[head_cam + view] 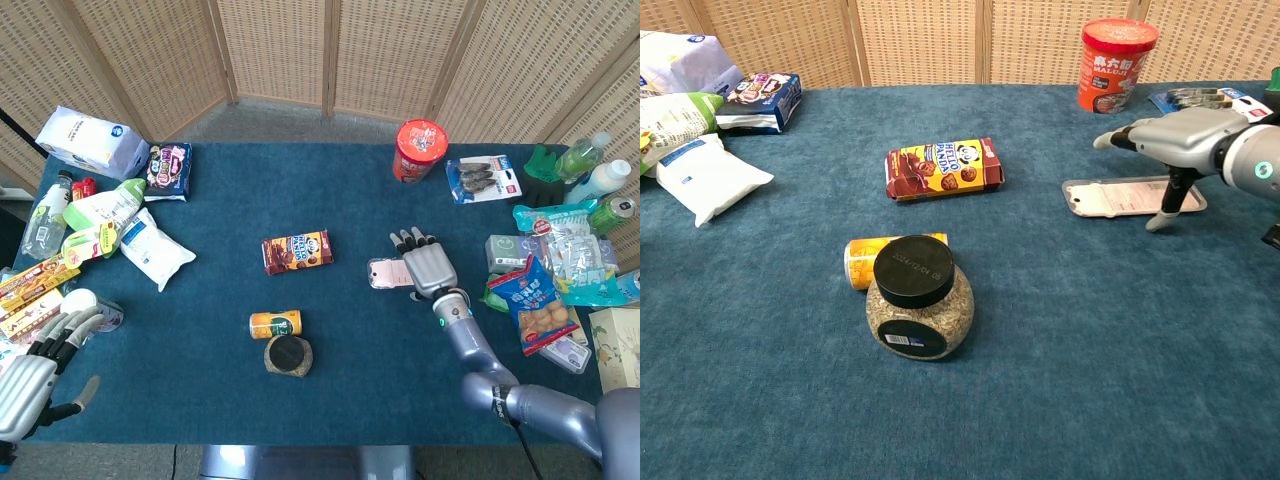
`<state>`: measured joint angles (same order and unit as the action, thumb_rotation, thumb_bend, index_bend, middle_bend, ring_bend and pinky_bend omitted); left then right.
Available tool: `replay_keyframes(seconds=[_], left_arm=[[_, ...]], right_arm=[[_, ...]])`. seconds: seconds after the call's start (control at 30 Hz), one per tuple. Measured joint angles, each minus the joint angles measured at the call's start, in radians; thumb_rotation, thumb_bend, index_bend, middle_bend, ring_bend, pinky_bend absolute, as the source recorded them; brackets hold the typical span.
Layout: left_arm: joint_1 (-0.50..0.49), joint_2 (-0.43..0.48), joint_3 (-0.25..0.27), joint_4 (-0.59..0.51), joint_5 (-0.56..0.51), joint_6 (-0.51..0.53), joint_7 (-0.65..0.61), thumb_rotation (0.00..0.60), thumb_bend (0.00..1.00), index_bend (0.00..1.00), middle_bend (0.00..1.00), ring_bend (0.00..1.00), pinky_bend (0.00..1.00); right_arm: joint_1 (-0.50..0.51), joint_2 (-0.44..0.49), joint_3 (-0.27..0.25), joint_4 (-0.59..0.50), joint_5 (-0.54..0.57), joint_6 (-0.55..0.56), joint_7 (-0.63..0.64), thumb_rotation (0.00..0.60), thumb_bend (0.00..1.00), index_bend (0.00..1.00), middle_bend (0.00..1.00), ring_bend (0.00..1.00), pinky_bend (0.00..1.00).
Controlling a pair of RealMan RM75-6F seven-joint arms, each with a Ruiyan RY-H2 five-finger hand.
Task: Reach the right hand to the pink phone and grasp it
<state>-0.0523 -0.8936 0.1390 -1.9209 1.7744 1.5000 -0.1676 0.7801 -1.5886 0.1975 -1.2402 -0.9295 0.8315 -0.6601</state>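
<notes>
My right hand (pixel 428 268) reached flat pink phone (pixel 1118 196) at desk's 3 o'clock; fingers spread above, thumb beside edge, holding nothing. Reach done; grasp left.

Bright even light, soft shadows, both views sharp.

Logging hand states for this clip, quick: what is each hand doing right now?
Left hand: open, holding nothing.
Right hand: open over the pink phone, thumb down beside it, not yet gripping.
</notes>
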Motion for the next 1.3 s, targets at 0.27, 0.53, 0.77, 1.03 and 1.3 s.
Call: replay_keyframes(seconds=[0.27, 0.53, 0.77, 1.03, 1.3], left_arm=[[0.005, -0.002, 0.001, 0.015, -0.002, 0.008, -0.02, 0.6, 0.5, 0.0, 0.0, 0.0, 0.0], [0.003, -0.001, 0.0, 0.025, 0.012, 0.019, -0.043, 0.6, 0.5, 0.0, 0.0, 0.0, 0.0], [0.006, -0.007, 0.001, 0.039, 0.024, 0.032, -0.059, 0.6, 0.5, 0.0, 0.0, 0.0, 0.0], [0.005, -0.015, 0.002, 0.051, 0.043, 0.042, -0.074, 0.6, 0.5, 0.0, 0.0, 0.0, 0.0], [0.012, -0.017, 0.007, 0.068, 0.053, 0.061, -0.087, 0.6, 0.5, 0.0, 0.0, 0.0, 0.0]], right_arm=[[0.05, -0.018, -0.003, 0.037, 0.102, -0.047, -0.053, 0.6, 0.06, 0.2, 0.34, 0.21, 0.6], [0.104, -0.02, -0.018, 0.038, 0.252, -0.075, -0.134, 0.6, 0.13, 0.25, 0.38, 0.25, 0.65], [0.155, -0.014, -0.055, 0.01, 0.364, -0.066, -0.21, 0.6, 0.16, 0.37, 0.5, 0.38, 0.76], [0.179, 0.017, -0.082, -0.087, 0.403, 0.013, -0.253, 0.6, 0.14, 0.53, 0.67, 0.56, 0.9], [0.2, 0.053, -0.098, -0.173, 0.434, 0.066, -0.281, 0.6, 0.14, 0.55, 0.69, 0.58, 0.92]])
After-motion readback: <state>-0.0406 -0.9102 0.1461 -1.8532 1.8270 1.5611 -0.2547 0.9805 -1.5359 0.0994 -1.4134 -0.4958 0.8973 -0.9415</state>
